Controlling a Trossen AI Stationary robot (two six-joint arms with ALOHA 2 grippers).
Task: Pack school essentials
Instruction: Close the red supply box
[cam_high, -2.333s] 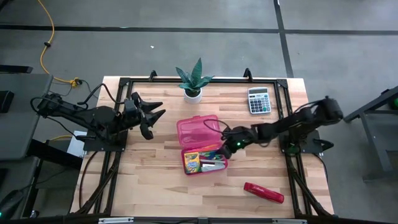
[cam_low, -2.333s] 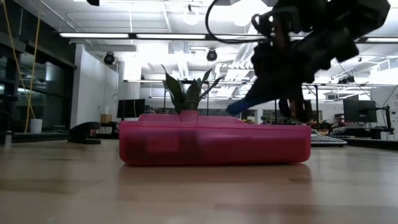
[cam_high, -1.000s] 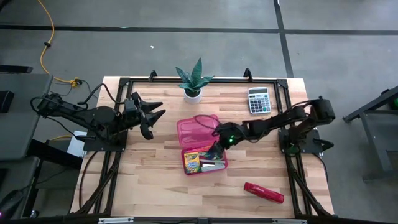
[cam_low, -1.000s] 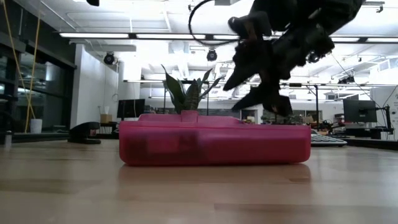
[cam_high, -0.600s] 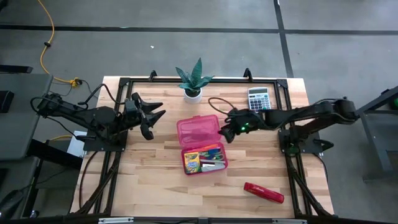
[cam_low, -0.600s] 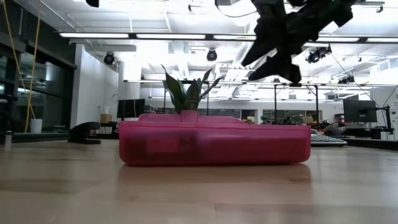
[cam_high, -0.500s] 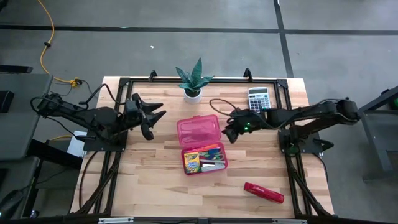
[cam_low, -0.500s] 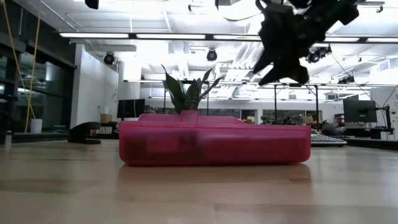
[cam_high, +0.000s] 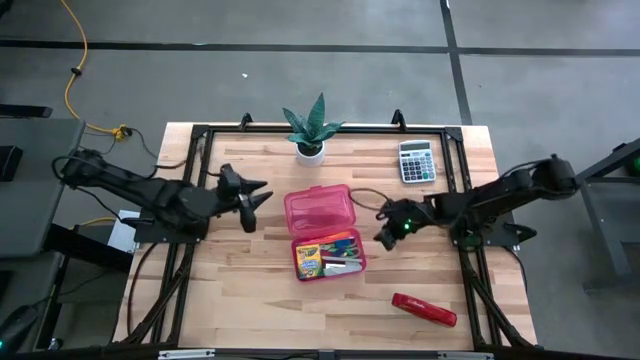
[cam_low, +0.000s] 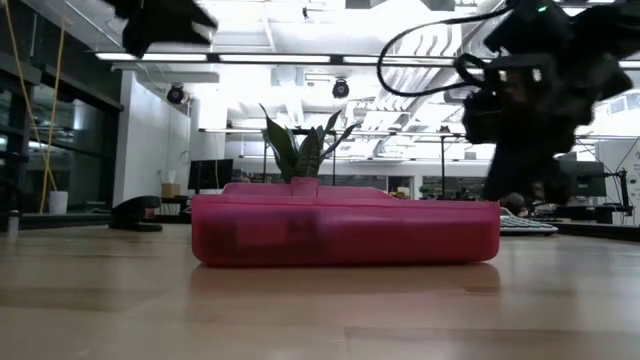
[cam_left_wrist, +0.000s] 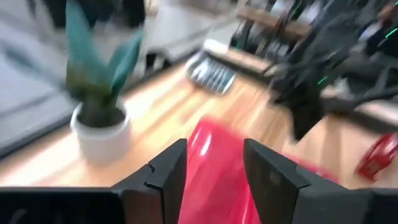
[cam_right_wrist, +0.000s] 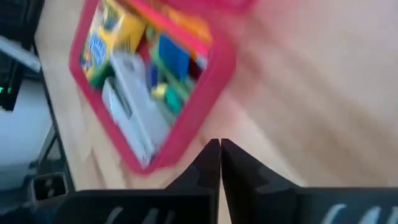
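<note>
An open pink pencil case (cam_high: 327, 232) sits mid-table, holding the crayon box (cam_high: 308, 260) and, seemingly, blurred pens. The right gripper (cam_high: 385, 238), fingers pressed together, hovers just beside it. The left gripper (cam_high: 262, 200), fingers spread, points toward its lid.

From bench level the pink case's wall (cam_low: 345, 232) hides everything packed inside it. The right wrist view smears the crayon box (cam_right_wrist: 112, 40) and its neighbours, so the smaller pieces cannot be told apart.

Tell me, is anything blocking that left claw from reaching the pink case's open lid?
Nothing visible does. The left gripper, fingers open, hangs just left of the pink lid, with only bare table between them. The right gripper, fingers shut, sits on the case's other side.
</note>
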